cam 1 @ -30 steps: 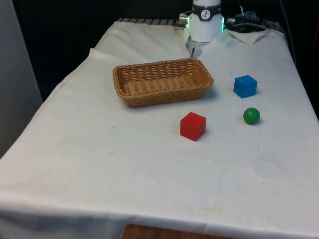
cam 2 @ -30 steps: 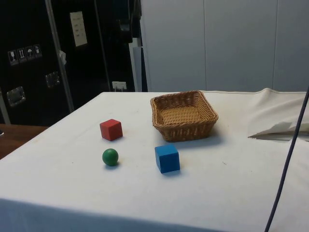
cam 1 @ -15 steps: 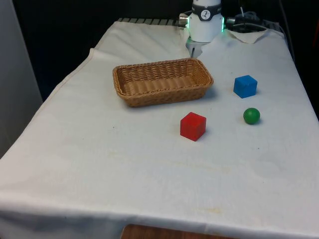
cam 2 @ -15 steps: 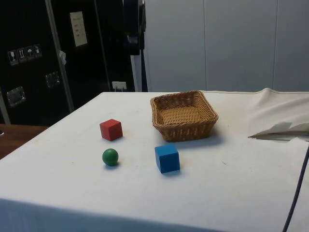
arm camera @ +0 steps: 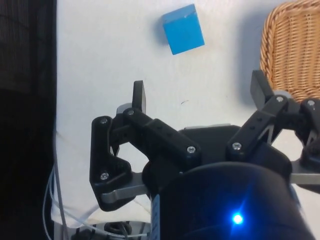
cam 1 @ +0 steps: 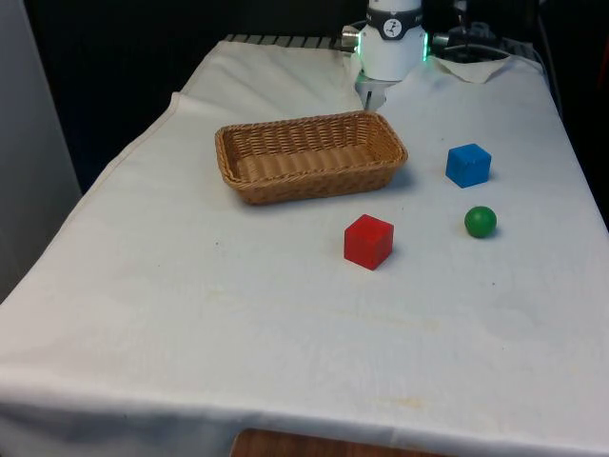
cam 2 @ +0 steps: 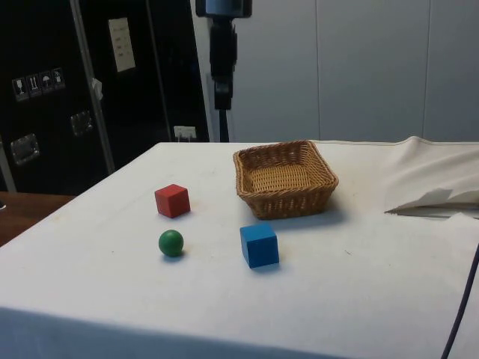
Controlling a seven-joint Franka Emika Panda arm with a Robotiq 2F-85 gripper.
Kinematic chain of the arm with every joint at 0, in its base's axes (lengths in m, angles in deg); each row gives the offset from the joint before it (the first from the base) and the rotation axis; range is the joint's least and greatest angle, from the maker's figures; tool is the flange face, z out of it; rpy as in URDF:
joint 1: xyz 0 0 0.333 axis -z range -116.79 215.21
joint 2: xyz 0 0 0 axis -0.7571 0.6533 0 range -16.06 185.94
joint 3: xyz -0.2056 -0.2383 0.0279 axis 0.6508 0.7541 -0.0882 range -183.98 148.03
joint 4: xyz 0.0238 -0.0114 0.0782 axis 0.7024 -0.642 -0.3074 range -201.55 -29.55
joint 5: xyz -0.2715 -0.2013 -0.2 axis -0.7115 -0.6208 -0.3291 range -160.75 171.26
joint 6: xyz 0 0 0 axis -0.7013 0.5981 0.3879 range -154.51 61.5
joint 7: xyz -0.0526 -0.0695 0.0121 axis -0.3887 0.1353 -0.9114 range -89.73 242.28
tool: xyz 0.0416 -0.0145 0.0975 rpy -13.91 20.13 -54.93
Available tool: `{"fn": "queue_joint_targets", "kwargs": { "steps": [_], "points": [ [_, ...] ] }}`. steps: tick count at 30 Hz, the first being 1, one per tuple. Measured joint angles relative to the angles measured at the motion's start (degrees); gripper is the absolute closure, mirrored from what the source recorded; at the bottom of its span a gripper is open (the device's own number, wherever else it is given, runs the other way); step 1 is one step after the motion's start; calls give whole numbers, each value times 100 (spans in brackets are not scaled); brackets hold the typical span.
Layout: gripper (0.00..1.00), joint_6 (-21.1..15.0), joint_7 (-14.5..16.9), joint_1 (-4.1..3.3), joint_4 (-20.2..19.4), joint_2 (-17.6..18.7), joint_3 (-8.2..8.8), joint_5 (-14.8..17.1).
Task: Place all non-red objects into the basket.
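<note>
A wicker basket (cam 1: 249, 181) stands empty towards the far middle of the table, and its rim (arm camera: 295, 45) shows in the wrist view. A blue cube (cam 1: 468, 164) sits to the front view's right of it, with a green ball (cam 1: 481, 221) nearer the camera. Nearest of all lies a red cube (cam 1: 368, 241). In the side view the basket (cam 2: 258, 153), blue cube (cam 2: 259, 244), green ball (cam 2: 171, 242) and red cube (cam 2: 172, 200) lie apart. My gripper (cam 2: 222, 101) hangs high above the table. It (arm camera: 199, 92) is open and holds nothing, the blue cube (arm camera: 183, 29) lying on the cloth ahead of its fingertips.
A rumpled fold of cloth (cam 2: 434, 198) lies at the robot's end of the table, beside the robot's base (cam 1: 392, 43). A dark cable (cam 2: 460, 307) hangs at the side view's right edge. Bare cloth (cam 1: 238, 314) stretches from the objects to the near edge.
In the side view my gripper has swung rightwards into fuller sight above the table. The hanging cable has shifted towards that view's right edge. The objects have not moved.
</note>
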Motion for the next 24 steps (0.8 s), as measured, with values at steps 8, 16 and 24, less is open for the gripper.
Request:
{"fn": "queue_joint_targets", "kwargs": {
  "steps": [8, 16, 24],
  "points": [
    [0, -292, 29, 0, -286, 11, -115, -11],
    [0, -567, 29, 0, -413, 269, -252, -138],
    [0, -796, 29, 0, -464, 550, -378, -281]
  ]
}}
